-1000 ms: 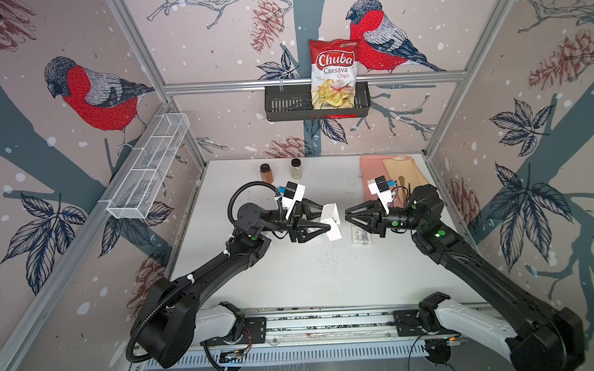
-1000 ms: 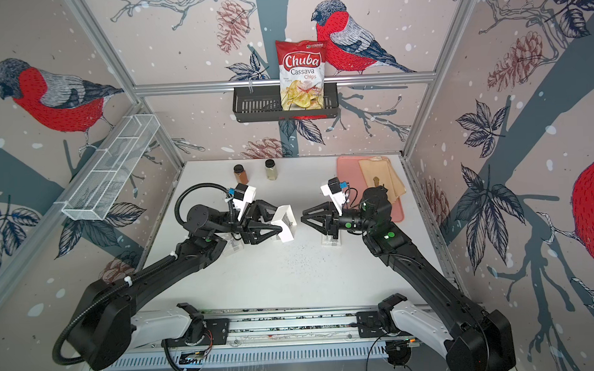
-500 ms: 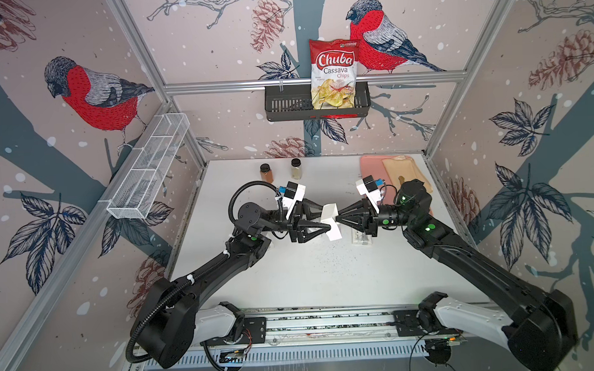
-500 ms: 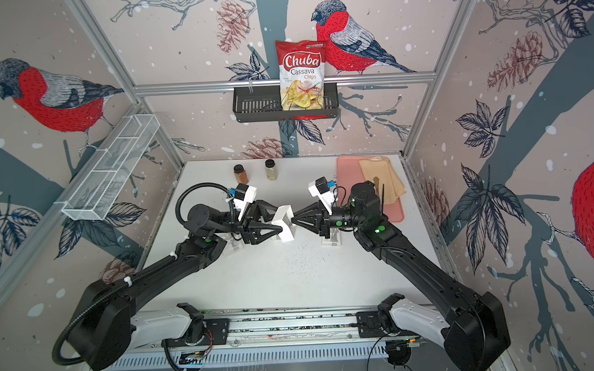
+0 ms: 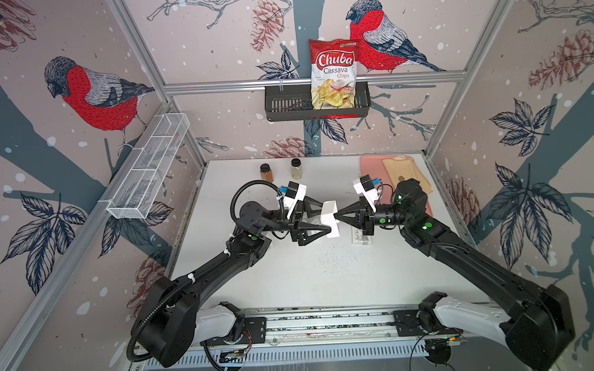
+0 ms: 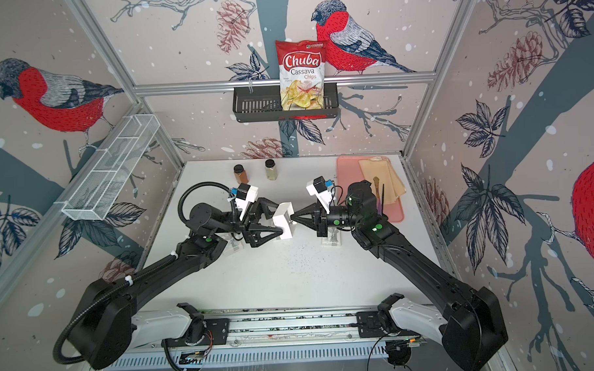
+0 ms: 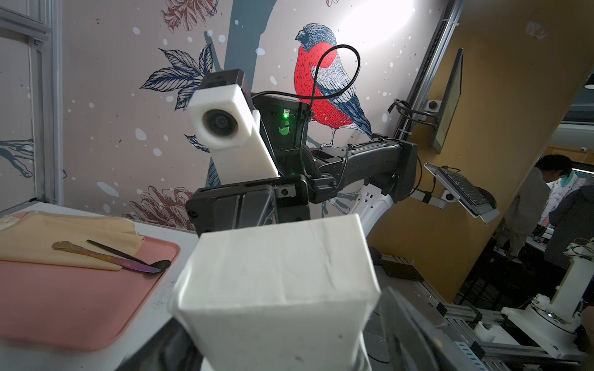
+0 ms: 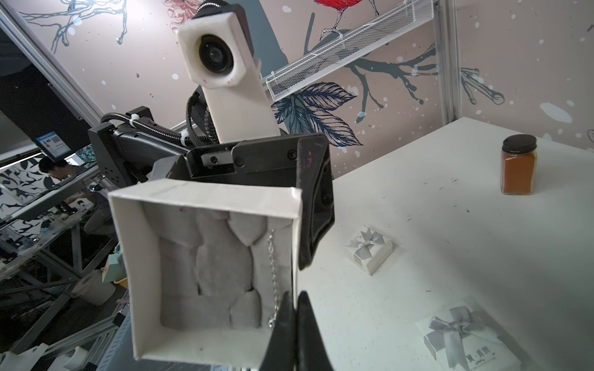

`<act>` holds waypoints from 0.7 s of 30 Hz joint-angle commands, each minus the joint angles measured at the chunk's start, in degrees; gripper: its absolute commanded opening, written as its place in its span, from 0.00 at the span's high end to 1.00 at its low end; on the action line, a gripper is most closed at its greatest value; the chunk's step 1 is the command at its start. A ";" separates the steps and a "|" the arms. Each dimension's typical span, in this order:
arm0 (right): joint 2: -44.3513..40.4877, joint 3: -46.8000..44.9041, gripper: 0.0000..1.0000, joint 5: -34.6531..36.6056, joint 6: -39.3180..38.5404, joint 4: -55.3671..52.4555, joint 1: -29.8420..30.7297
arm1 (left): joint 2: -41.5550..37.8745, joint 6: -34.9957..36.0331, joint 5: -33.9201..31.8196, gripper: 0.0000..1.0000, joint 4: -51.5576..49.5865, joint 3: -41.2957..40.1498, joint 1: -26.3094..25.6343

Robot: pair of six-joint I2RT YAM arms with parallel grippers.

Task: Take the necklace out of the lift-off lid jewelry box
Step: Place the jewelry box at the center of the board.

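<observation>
The white jewelry box point(image 5: 330, 219) point(image 6: 283, 220) hangs lidless in mid-air above the table's middle, its open side turned toward my right arm. Inside it is a grey cushion, and along one edge of that lies the silver necklace point(image 8: 272, 269). My right gripper point(image 5: 336, 218) point(image 8: 294, 298) is shut on the box's side wall, one finger inside and one outside. The chain's end lies right by the inner finger. My left gripper point(image 5: 325, 218) point(image 7: 283, 337) stands open around the box point(image 7: 276, 289), and a gap shows between one finger and the box's side.
Two small white boxes with grey bows point(image 8: 368, 249) point(image 8: 463, 337) lie on the table beneath the arms. Two spice jars point(image 5: 265, 172) point(image 5: 296, 168) stand at the back. A pink tray point(image 5: 369, 163) with a cloth and cutlery lies at the back right.
My right gripper has moved left to the box and shut on its wall. My left gripper's jaws have widened around the box, and that arm has stayed in place.
</observation>
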 commanded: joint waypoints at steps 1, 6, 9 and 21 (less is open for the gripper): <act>-0.69 0.25 1.00 7.01 -0.24 -3.65 -1.16 | -1.69 5.48 -2.75 0.14 -7.22 1.05 0.15; -0.54 0.75 1.00 23.46 0.04 -12.80 -1.63 | -7.15 12.56 -16.39 0.13 -23.00 2.47 2.48; 1.20 0.39 1.00 30.50 0.74 -16.92 -1.29 | -9.96 14.77 -24.06 0.13 -27.81 2.08 3.65; 14.82 -1.18 1.00 50.11 6.87 -32.54 7.21 | -13.06 18.42 -33.53 0.13 -32.25 -1.07 3.95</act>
